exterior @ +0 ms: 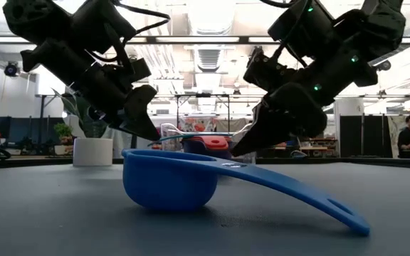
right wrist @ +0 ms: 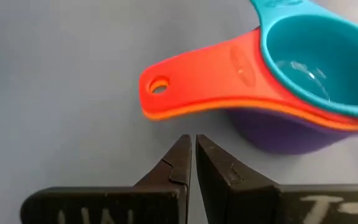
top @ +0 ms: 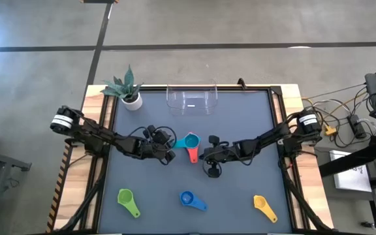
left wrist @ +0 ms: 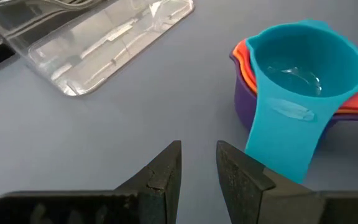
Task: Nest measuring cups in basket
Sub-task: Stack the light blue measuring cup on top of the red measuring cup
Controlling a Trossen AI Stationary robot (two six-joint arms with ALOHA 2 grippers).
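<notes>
A nested stack of measuring cups stands mid-table on the purple cup's (right wrist: 278,134) bottom, with orange, red (right wrist: 197,74) and teal (left wrist: 306,62) inside it. My left gripper (left wrist: 199,149) is just left of the stack (top: 191,142), narrowly open with nothing between its fingers. My right gripper (right wrist: 191,144) is shut, its tips a little short of the red handle's free end. Green (top: 128,202), blue (top: 192,200) and yellow (top: 264,207) cups lie apart near the front edge. The clear basket (top: 191,98) stands at the far edge. My left gripper has one finger (left wrist: 244,174) right in front of the teal cup's handle end (left wrist: 284,149). Whether it touches the handle I cannot tell.
A small white pot with a plant (top: 128,90) stands at the far left corner beside the basket. In the low view the blue cup (exterior: 169,181) fills the foreground, its bowl and its handle's end on the mat. Bare mat lies between the stack and the basket.
</notes>
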